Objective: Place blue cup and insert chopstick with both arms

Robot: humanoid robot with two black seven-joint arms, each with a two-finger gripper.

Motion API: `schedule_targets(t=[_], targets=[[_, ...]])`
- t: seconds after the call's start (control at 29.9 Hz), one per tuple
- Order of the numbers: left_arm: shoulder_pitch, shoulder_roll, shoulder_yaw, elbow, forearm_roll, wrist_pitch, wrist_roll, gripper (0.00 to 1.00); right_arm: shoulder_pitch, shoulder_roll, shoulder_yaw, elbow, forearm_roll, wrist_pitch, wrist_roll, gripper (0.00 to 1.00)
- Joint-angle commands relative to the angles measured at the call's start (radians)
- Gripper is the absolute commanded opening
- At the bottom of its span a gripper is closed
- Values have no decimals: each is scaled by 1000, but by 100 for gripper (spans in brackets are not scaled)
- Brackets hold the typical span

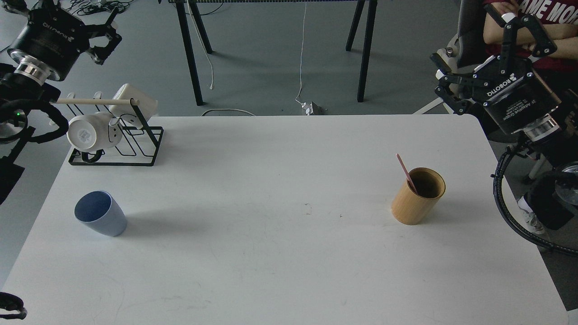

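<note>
The blue cup (100, 212) stands upright on the left side of the white table (271, 253), empty. The pink-red chopstick (406, 173) leans inside the tan bamboo holder (418, 196) on the right side, its top sticking out to the upper left. My left gripper (107, 34) is open and empty, held high beyond the table's far left corner, well above and behind the cup. My right gripper (481, 54) is open and empty, held high past the table's far right corner, up and right of the holder.
A black wire rack (118, 143) with a pale wooden rod and two white mugs (92, 131) sits at the table's back left. A seated person (533, 27) is behind my right gripper. Black table legs (192, 54) stand on the floor beyond.
</note>
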Motion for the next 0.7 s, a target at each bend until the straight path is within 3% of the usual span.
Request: schedule_targets(t=[0.0,0.13,0.53,0.6,0.67], targets=[[-52,10,-98,8,3,0,-29,99,2,0,12,0,0,0,0,99],[-50,-39,-235,8,7,0,-75,99,5,0,12,-2,0,0,0,99],[-93,-67,-189,-18,15,2,-104,100,9,8,12,-2,0,0,0,99],[-92,-88,-205,-29,9,27,-153,100,11,8,12,-3,0,0,0,99],[-81,-111,-218,-36,9,27,-275,100,12,8,12,-3,-2,0,0,99]])
